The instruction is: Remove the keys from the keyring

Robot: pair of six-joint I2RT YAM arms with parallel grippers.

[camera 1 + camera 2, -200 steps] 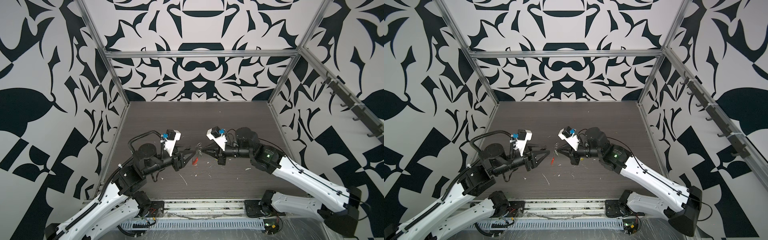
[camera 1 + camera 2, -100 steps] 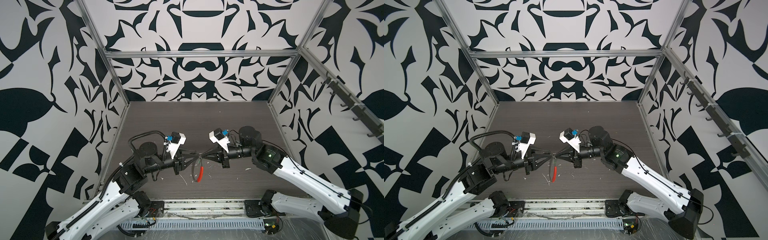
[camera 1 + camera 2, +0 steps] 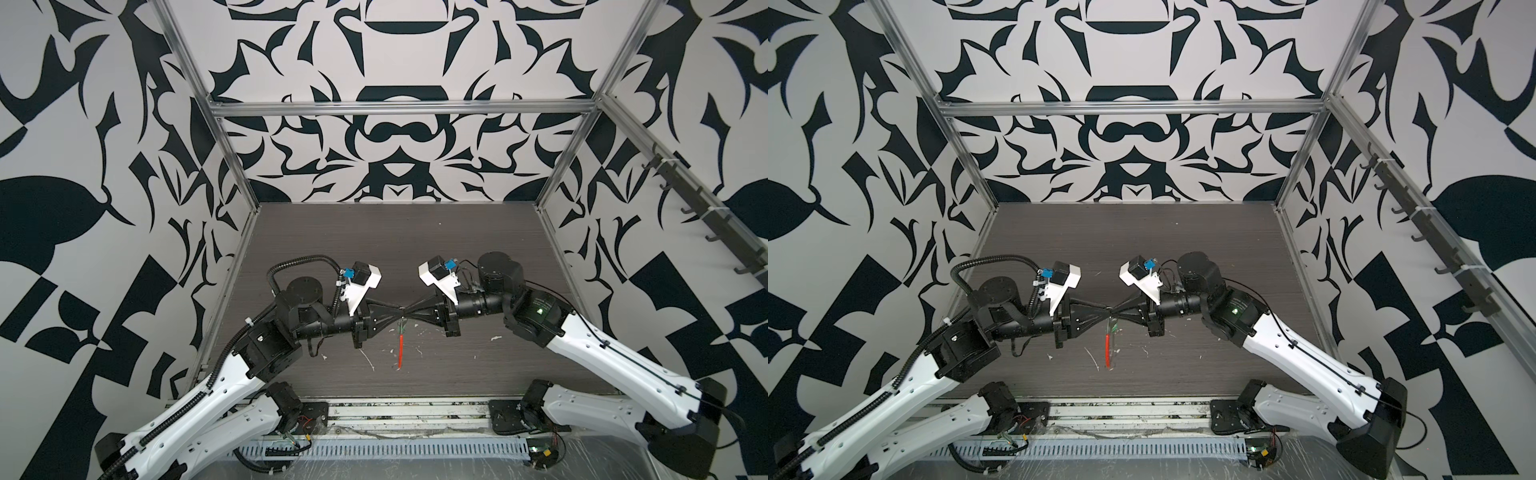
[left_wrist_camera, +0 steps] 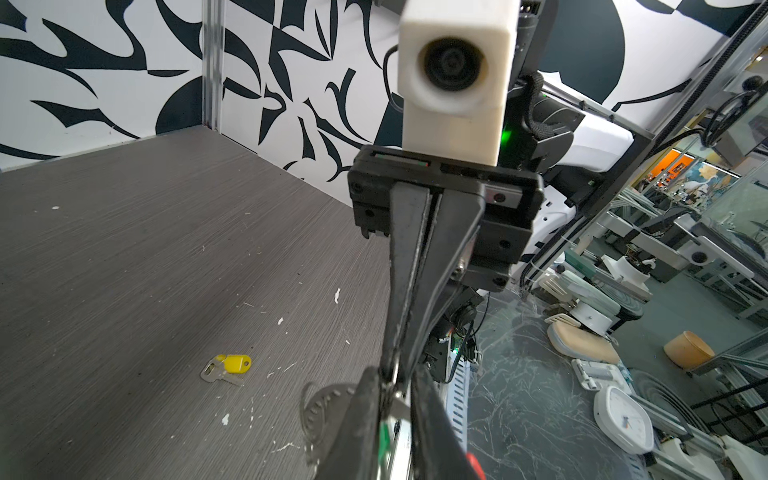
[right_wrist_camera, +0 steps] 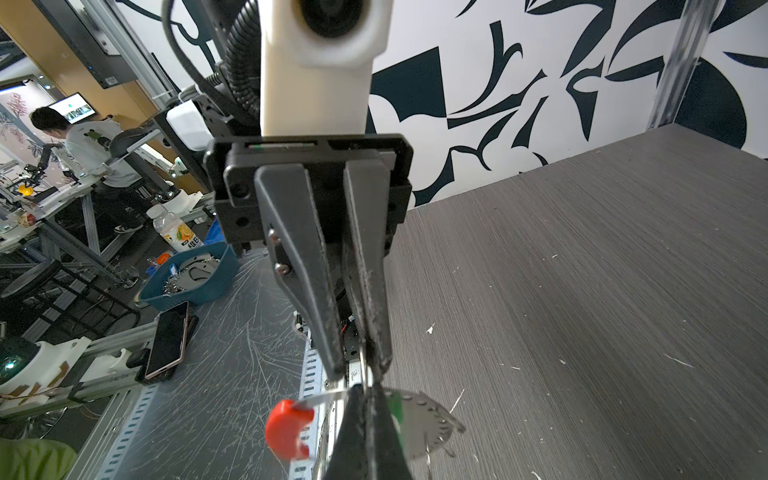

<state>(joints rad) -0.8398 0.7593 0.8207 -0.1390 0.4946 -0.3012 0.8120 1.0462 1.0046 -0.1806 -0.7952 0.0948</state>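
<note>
The right pincer [image 3: 411, 309] is clenching the keyring [image 3: 400, 349], which is hanging just below its tip (red sleeve lowest) beside the green key [image 5: 395, 405]. The left pincer [image 3: 396, 309], tip to tip, is straddling the keyring too; whether it is gripping is unclear. The yellow key [image 4: 232, 363] is lying on the counter [image 4: 124, 270] below.

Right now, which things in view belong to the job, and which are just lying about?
Job: keyring; green key beside it; yellow key, loose on the table.
Lying about: white flecks on the table; phone and blue bin off it.
</note>
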